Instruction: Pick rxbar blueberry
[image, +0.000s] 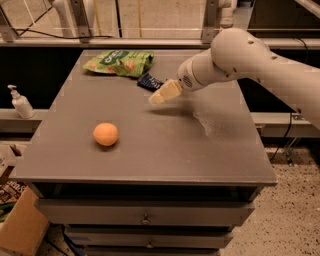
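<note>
The rxbar blueberry (149, 81) is a small dark navy bar lying flat on the grey table (150, 150), just right of the green snack bag (119, 62). My gripper (159, 96) shows as pale cream fingers at the end of the white arm. It hovers just in front of and slightly right of the bar, partly covering its near end. An orange round fruit (105, 134) sits at the front left of the table.
A white pump bottle (21, 102) stands on a ledge left of the table. Drawers (145, 215) lie below the table top. A metal frame and railing run behind the table. A cardboard box (20, 225) sits on the floor at lower left.
</note>
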